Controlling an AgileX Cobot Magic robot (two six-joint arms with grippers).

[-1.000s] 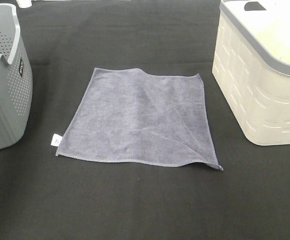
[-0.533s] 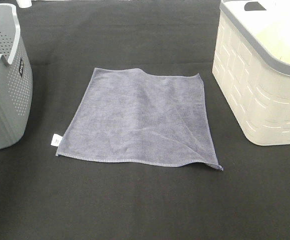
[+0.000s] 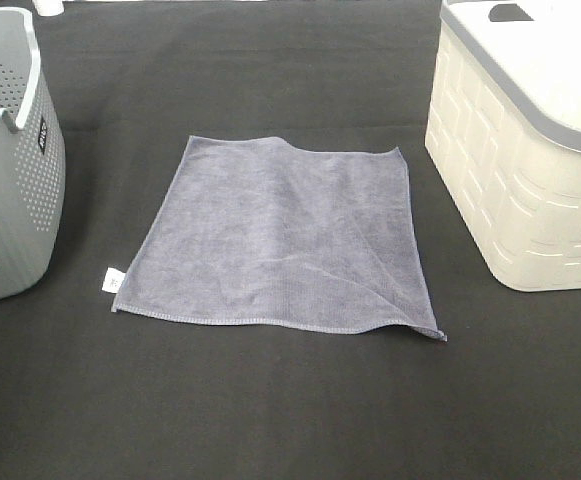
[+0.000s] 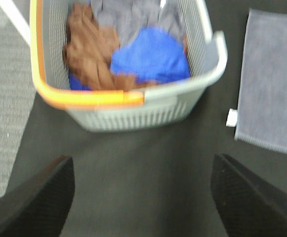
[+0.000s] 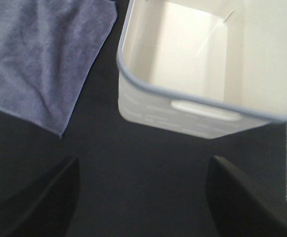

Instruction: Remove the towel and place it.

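The thin, square grey-lavender microfibre towel (image 3: 280,240) lies flat on the black surface (image 3: 290,410) between both baskets, looking light, limp and best pinched at a raised corner, while both grippers' fingers stand wide apart, empty.

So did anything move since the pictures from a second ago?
Nothing visibly changed. The towel lies flat on the black table in the same spot, between the grey basket and the white basket. Neither arm shows in the high view, then or now.
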